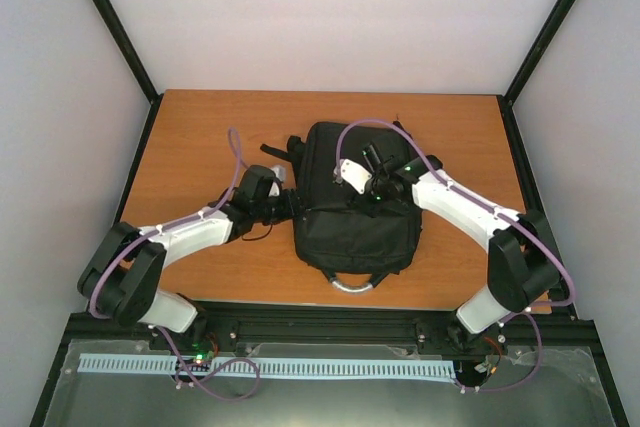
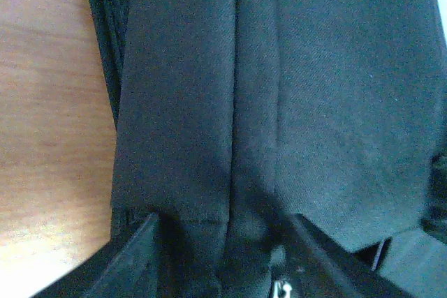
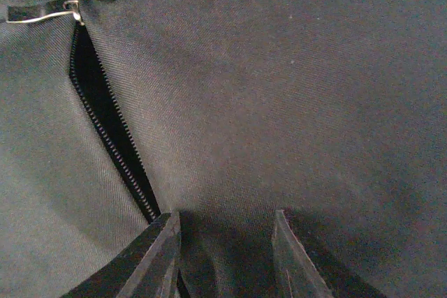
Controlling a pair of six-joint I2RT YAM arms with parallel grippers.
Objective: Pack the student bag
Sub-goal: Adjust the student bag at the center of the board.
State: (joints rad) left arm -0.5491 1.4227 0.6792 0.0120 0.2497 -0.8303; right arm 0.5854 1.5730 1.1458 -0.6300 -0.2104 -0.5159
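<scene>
— Student bag [image 1: 355,217] lies flat in the middle of the desk [image 1: 200,137], with its silvery handle [image 1: 352,285] toward the arms' bases. What step is this, do you think?

— Getting it open, I would judge. The right tool [image 3: 227,218] sits low on the black cloth, just beside a zip slit [image 3: 105,130] that gapes only partway. The zip pull [image 3: 70,8] is at the slit's far end.

— Is that tool grasping anything?

— Its fingers stand apart with fabric between them, but I cannot tell whether they pinch it.

— And the left tool [image 2: 223,221]?

— It is at the bag's left edge, with fingers on either side of a raised fold [image 2: 230,102] of black cloth. I cannot tell whether it is clenched or loose either.

— So how should the step be done well?

— One side should anchor the bag on a thick fold, not on a single slippery layer. The other should work along the line of the teeth, never across it. Pull gently: soft fabric bunches, and the whole bag may slide on the smooth wood.
</scene>
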